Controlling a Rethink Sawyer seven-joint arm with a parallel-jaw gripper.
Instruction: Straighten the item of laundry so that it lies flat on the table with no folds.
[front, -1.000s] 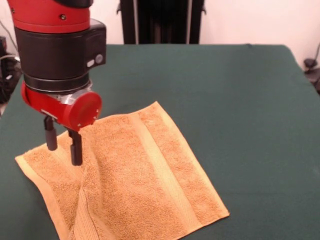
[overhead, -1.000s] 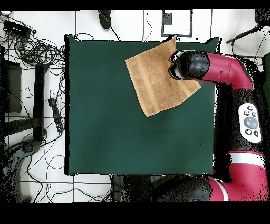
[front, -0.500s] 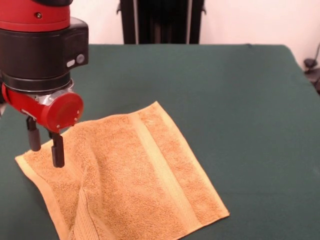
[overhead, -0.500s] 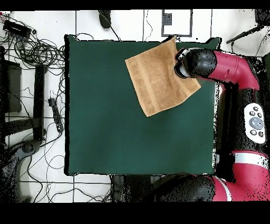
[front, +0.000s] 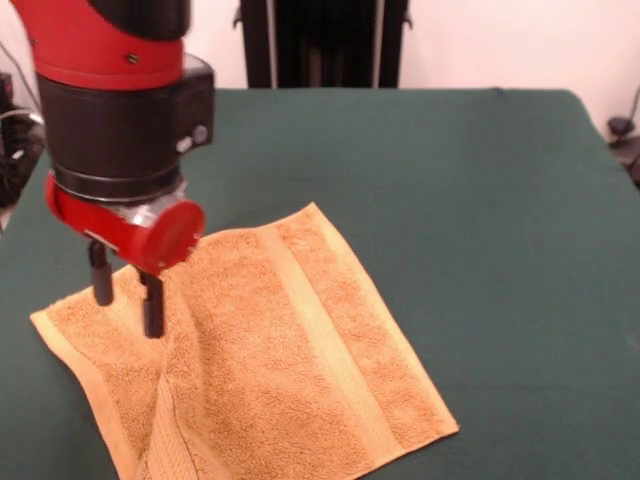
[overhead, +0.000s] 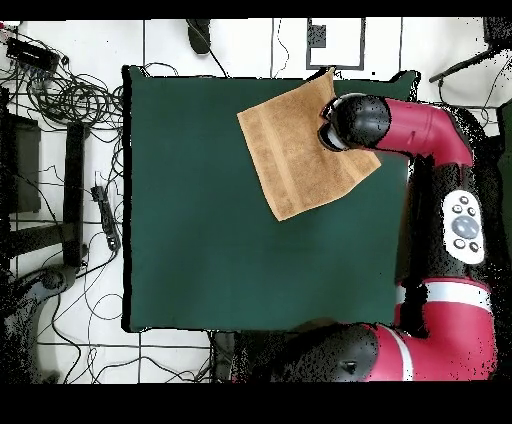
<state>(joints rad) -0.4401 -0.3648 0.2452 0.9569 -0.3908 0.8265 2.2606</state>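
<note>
The orange-tan towel (front: 270, 350) lies spread on the dark green table (front: 480, 220), with a paler band running across it and a raised ridge in its near left part. In the overhead view the towel (overhead: 295, 150) sits near the table's top right. My gripper (front: 125, 300) hangs over the towel's left corner, fingers open, tips just above or touching the cloth. Nothing is held between them. From overhead the arm's head (overhead: 352, 123) covers the gripper and the towel's right part.
The table's (overhead: 250, 250) edges are close to the towel at the top and right in the overhead view. Cables and stands (overhead: 60, 130) lie on the floor to the left. A dark stand (front: 320, 40) rises behind the table's far edge.
The gripper swung out toward the towel's left corner half a second ago and has now come back a little to the right over the towel. The towel looks unchanged.
</note>
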